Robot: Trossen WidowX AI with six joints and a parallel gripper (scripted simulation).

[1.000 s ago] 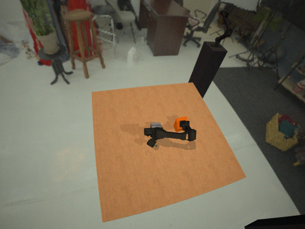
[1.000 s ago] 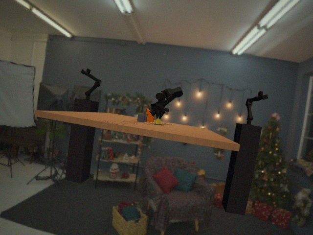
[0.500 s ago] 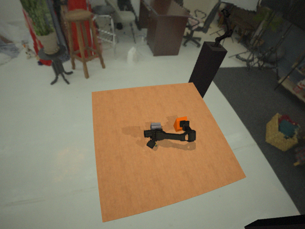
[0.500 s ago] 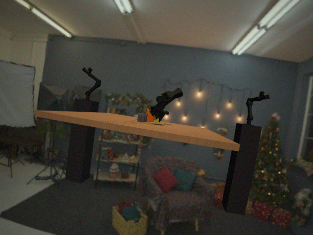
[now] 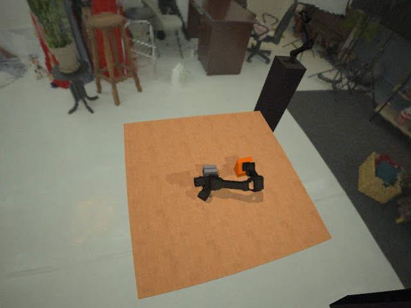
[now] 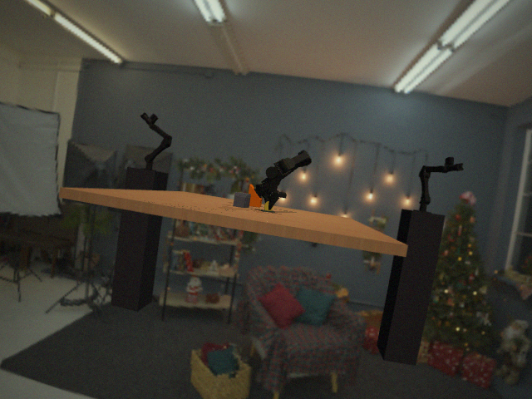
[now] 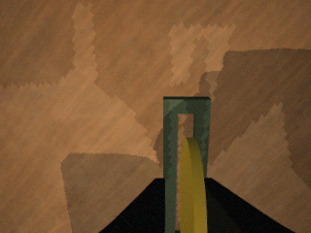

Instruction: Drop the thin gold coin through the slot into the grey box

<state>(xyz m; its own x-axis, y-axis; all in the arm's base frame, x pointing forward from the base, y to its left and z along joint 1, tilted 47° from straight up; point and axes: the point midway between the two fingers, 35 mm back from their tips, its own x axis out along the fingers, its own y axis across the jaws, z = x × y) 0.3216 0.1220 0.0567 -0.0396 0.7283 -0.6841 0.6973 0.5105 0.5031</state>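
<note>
The gold coin (image 7: 193, 208) (image 6: 267, 207) stands on its edge in the dark-green holder (image 7: 170, 155) on the wooden table. My gripper (image 7: 183, 188) (image 5: 203, 195) (image 6: 269, 202) is low over the holder, with one dark finger on each side of the coin. The fingers are narrow but still open. The right finger is at the coin's face, and a strip of holder shows between the coin and the left finger. The grey box (image 5: 209, 170) (image 6: 242, 199) stands just beyond the gripper; its slot is too small to make out. In the top view the arm hides the coin.
An orange block (image 5: 239, 167) (image 6: 254, 198) marks the arm's base right of the box. The wooden table top (image 5: 185, 248) stretches well beyond these things on all sides. Dark pillars with other arms stand off the table's corners.
</note>
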